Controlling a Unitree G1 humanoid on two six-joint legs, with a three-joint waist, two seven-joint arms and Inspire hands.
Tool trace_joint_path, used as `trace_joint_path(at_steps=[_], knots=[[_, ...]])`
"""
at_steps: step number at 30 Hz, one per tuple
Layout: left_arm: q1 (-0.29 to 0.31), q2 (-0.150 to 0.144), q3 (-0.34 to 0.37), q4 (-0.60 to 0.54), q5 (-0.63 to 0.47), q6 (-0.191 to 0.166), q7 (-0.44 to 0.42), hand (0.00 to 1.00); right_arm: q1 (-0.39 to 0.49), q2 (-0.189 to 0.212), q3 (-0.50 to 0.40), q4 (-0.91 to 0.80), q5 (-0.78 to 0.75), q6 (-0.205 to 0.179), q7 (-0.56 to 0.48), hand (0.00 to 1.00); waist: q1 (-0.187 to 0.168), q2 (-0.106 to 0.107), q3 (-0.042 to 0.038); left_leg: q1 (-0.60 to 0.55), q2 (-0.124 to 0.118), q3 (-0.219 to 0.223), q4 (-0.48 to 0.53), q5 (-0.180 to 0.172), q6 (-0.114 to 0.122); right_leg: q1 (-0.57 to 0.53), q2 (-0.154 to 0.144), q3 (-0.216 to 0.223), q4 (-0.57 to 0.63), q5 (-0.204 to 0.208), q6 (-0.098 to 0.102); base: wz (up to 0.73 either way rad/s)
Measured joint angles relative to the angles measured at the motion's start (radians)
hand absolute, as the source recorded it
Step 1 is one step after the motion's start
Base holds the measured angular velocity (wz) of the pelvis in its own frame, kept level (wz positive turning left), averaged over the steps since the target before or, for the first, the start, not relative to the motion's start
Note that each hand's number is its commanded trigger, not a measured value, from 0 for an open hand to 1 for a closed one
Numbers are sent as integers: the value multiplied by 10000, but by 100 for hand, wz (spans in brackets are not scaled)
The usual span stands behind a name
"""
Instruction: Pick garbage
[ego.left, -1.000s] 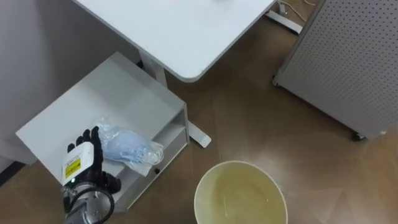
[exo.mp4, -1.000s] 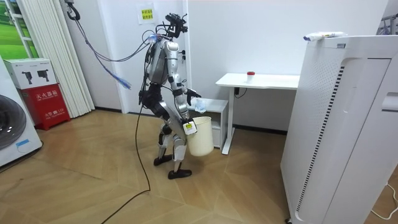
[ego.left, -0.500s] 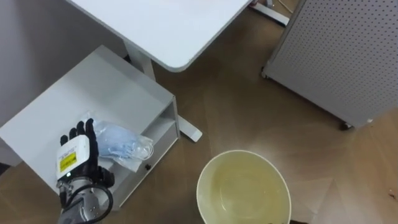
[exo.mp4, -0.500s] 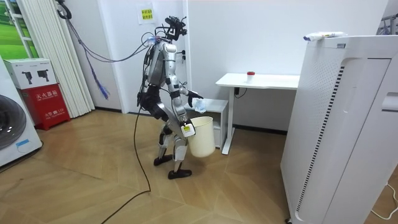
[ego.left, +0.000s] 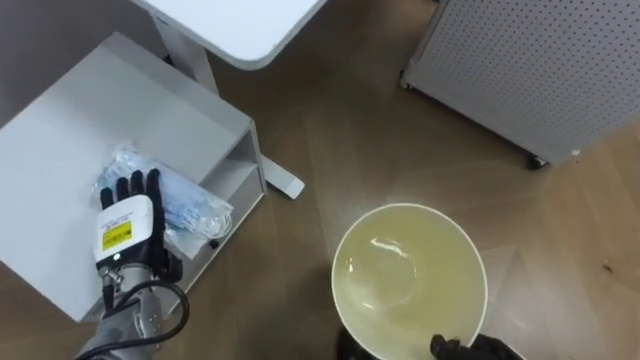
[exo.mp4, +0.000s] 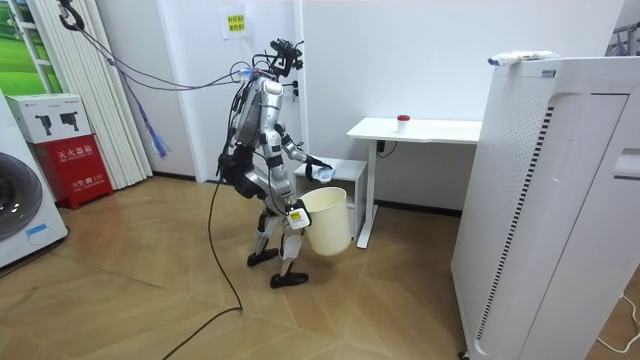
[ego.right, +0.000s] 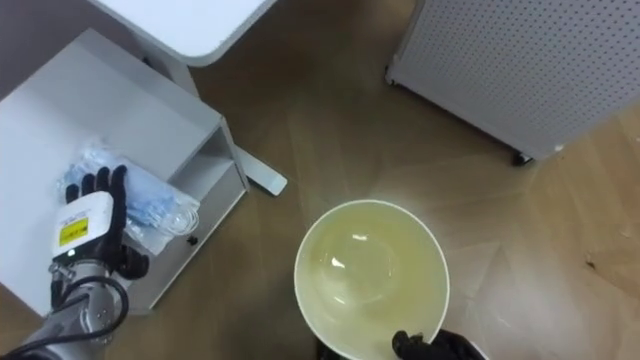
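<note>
The robot's left hand (ego.left: 127, 228) lies with its fingers straight and slightly spread on a crumpled blue and clear plastic bag (ego.left: 197, 210), the garbage, which sits on top of a low white cabinet (ego.left: 70, 120) near its front edge. Whether the thumb has closed under the bag cannot be told. The cabinet has an open shelf on the side facing the floor and stands just beside the leg of a white desk (ego.left: 235, 20), whose rounded corner reaches over it. At the lower edge of the eye views the right hand (ego.left: 470, 348) shows as dark fingers curled over the near rim of a round cream bin (ego.left: 440, 250), which is held up over the wooden floor (ego.left: 340, 130) with its mouth toward the camera and nothing visible inside. Beyond the bin a white perforated panel (ego.left: 540, 60) stands on small feet. In the room view the robot stands bent forward at the cabinet, the bin tilted and off the floor at its side, with a small red object (exo.mp4: 403, 120) on the desk.
</note>
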Motion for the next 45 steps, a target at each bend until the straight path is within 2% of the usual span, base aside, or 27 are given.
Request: trace_joint_path(at_steps=[1,2,3,4,5,9,15,17,24,30,36,39,42,45], knots=[[-10,0,-110,16,-4,-27,20,0,-7,10,15,-13,97,-3,11,100,-32,-2,-1,-51,4,-7,71,-12,-17,-66,-4,12,88,-26,-22,0],[-36,3,-198,54,-2,-30,61,23,-9,20,18,-28,167,-7,3,100,-35,-3,-1,-88,16,-11,107,-21,-27,-106,-6,12,120,-34,-35,0],[-68,4,-247,95,-1,-36,131,63,-7,32,24,-46,211,-3,-9,100,-67,-4,0,-182,29,-36,179,-33,-43,-185,-13,5,187,-46,-54,0],[-110,16,-247,148,0,-36,187,92,-8,36,39,-115,242,0,-11,100,-142,-5,-1,-312,24,-80,260,-40,-57,-297,-14,-16,262,-59,-75,0],[-157,21,-247,182,3,-32,200,100,-7,39,49,-170,248,8,-12,100,-155,-7,-2,-385,34,-102,311,-47,-69,-357,-11,-21,288,-60,-78,0],[-476,45,-262,192,2,-8,529,100,-22,22,69,-346,248,22,-23,100,-182,-14,-3,-752,119,-234,600,-111,-134,-627,17,-86,445,-66,-104,0],[-992,543,-627,168,2,54,731,100,-32,2,185,-510,248,45,-22,100,-181,-16,-5,-868,177,-344,730,-143,-144,-631,76,-178,417,-39,-127,-1],[-1063,577,-632,164,3,148,844,100,-23,-27,191,-599,244,142,-24,100,-184,-16,-5,-854,171,-334,728,-142,-128,-625,64,-179,416,-34,-123,0],[-1083,627,-625,136,2,321,848,100,-22,-37,207,-746,235,260,-27,100,-172,-9,-8,-728,168,-302,644,-137,-107,-522,55,-178,379,-40,-132,0],[-706,617,-620,132,-6,325,579,100,-19,-37,443,-715,222,250,-35,100,-116,-3,-6,-280,153,-143,401,-130,-113,-197,13,-119,274,-66,-129,-1],[-238,454,-593,226,-255,273,153,100,-30,119,486,-419,-24,234,-136,100,94,13,1,554,120,-14,-154,-64,-160,558,-19,-200,-167,-61,-125,0],[-133,365,-579,354,-443,92,120,100,-114,250,613,-98,-219,85,-237,100,180,44,18,991,25,-19,-610,60,-170,1011,-61,-271,-524,-42,-94,12],[78,143,-579,338,-1012,-288,121,100,-286,415,790,453,-326,-117,-321,100,296,69,32,1586,-33,33,-1134,165,-185,1567,-171,-430,-883,-35,-69,7],[300,-229,-548,328,-1785,-722,111,100,-320,463,898,722,-434,-228,-351,100,686,69,33,2130,-65,210,-1511,179,-200,2015,-182,-517,-1199,-31,-60,-10]])
